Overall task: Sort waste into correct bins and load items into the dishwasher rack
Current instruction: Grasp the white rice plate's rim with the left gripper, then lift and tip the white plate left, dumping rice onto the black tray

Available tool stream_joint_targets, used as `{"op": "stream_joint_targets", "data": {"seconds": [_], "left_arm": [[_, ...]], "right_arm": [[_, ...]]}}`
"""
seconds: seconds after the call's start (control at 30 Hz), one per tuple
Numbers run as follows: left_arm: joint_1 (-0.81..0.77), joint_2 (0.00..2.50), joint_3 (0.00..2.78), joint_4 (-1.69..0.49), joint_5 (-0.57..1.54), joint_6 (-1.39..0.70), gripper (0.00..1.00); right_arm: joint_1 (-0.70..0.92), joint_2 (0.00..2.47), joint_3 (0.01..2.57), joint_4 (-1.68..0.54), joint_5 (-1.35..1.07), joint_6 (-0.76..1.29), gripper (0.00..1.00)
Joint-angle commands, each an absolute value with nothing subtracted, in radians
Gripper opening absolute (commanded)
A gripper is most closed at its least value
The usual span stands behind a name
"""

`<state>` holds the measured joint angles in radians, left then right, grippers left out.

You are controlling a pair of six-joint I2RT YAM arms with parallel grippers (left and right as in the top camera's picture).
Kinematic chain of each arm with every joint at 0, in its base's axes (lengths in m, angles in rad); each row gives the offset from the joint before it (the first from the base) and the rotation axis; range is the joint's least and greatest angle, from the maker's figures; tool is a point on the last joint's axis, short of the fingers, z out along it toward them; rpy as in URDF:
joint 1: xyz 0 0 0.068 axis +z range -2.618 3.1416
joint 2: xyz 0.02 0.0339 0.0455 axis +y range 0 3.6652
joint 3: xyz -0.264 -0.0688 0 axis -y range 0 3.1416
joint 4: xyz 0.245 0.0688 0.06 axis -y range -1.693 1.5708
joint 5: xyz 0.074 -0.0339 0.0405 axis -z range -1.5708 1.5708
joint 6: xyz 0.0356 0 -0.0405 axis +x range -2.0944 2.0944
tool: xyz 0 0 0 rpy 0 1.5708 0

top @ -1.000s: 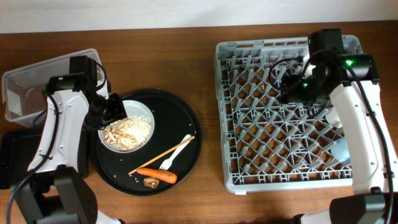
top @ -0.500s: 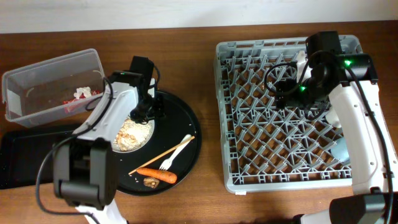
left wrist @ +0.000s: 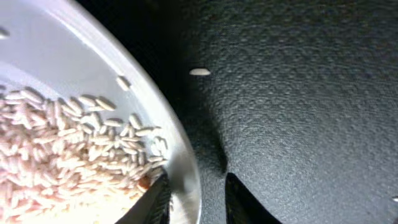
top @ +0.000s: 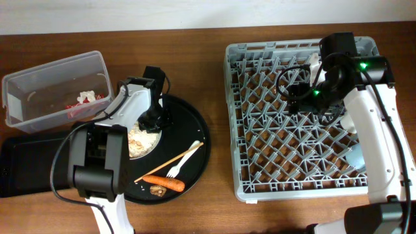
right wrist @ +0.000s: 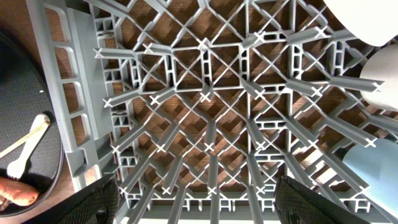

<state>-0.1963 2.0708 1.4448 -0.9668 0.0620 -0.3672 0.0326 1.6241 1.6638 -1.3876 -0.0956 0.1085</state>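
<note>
A white plate (top: 155, 138) heaped with pale food scraps (top: 138, 142) sits on the round black tray (top: 195, 123). My left gripper (top: 155, 121) is at the plate's right rim. In the left wrist view its jaws (left wrist: 196, 186) straddle the rim of the plate (left wrist: 74, 56), narrowly open, with a gap at the outer finger. The carrot (top: 164, 182), a brown bit (top: 157, 190) and the white fork (top: 185, 159) lie on the tray. The red-and-white wrapper (top: 81, 104) is in the clear tub (top: 39, 81). My right gripper (top: 300, 97) (right wrist: 199, 199) is open and empty above the dishwasher rack (top: 260, 169).
The flat black tray (top: 26, 162) lies at the front left. A light blue cup (top: 356, 156) (right wrist: 373, 174) and white dishes (top: 351, 123) stand along the rack's right side. A thin wooden stick (top: 162, 166) lies beside the fork.
My left gripper crossed from the plate's left side to its right rim and settled lower there. The wrapper in the tub came into view. The right arm barely moved.
</note>
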Motion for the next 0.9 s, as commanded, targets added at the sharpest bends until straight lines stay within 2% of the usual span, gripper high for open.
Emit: {"op": "stream_joint_targets", "data": {"seconds": [0.0, 0.07, 0.1, 0.3, 0.63, 0.87], "left_arm": [[-0.203, 2.132, 1.440, -0.966, 0.055, -0.373, 0.16], [-0.203, 2.132, 1.440, -0.973, 0.054, -0.373, 0.09], [-0.203, 2.132, 1.440, -0.979, 0.036, -0.373, 0.01], [-0.203, 2.131, 1.444, -1.014, -0.023, -0.373, 0.00], [-0.275, 2.131, 1.662, -1.279, -0.249, -0.374, 0.00], [-0.302, 2.119, 1.690, -1.385, -0.258, -0.419, 0.00]], "right_arm": [[0.039, 1.624, 1.658, -1.388, -0.102, 0.108, 0.83], [0.039, 1.624, 1.658, -1.388, -0.102, 0.108, 0.83], [0.039, 1.624, 1.658, -1.388, -0.102, 0.108, 0.83], [0.039, 1.624, 1.658, -1.391, -0.101, 0.108, 0.83], [0.039, 1.624, 1.658, -1.392, -0.101, 0.108, 0.83], [0.039, 1.624, 1.658, -1.392, -0.101, 0.108, 0.83]]}}
